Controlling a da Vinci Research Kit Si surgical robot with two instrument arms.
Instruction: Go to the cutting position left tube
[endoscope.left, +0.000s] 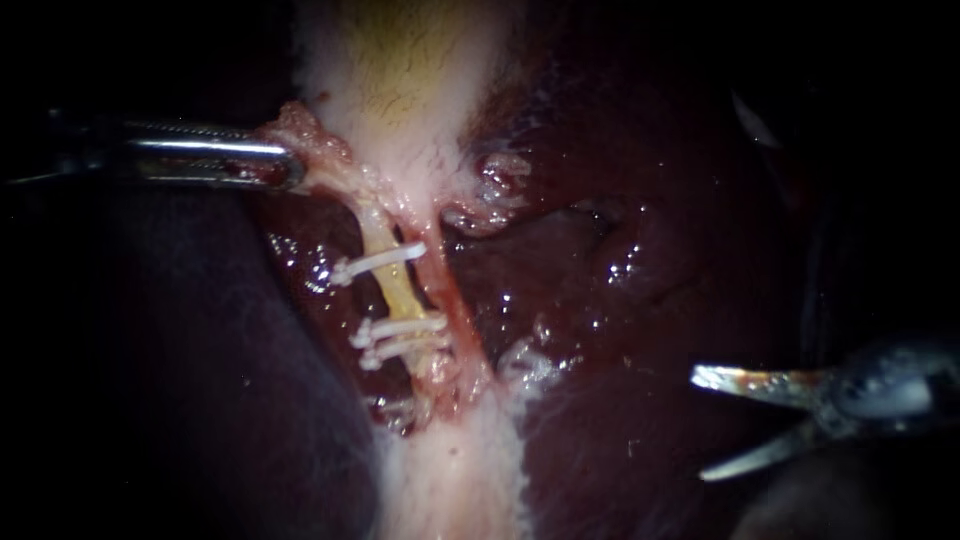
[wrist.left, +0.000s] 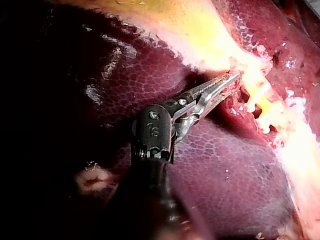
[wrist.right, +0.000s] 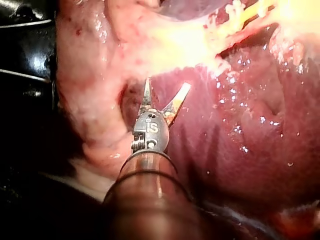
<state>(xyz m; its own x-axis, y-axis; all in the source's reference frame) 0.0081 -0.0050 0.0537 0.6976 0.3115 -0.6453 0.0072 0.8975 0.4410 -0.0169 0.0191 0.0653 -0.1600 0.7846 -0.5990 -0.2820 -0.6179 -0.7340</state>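
The step is to bring the right instrument (endoscope.left: 698, 426) across to the left tube (endoscope.left: 392, 295). The spot to aim for is the bare yellow stretch between the upper clip (endoscope.left: 380, 262) and the two lower clips (endoscope.left: 400, 338). The right instrument's blades stand apart with nothing between them, over the liver (endoscope.left: 620, 300) and well apart from the tubes. I judge the best approach to be low and level across the liver, blades left apart and turned square to the tube so that one can pass on each side of it, stopping there without closing. The left instrument (endoscope.left: 290, 170) is clamped on pale tissue at the lower end of the gallbladder (endoscope.left: 400, 80), as far as the dim view lets me tell. It appears to draw the tubes taut, a tension worth preserving. Room is tight: the pink right tube (endoscope.left: 445, 300) runs just beside the left tube on the approach side, so the tips probably have to clear it without snagging. The gap between the clips is narrow too. The liver's surface is wet, glistening and soft, and a dragging blade tip would likely nick it.
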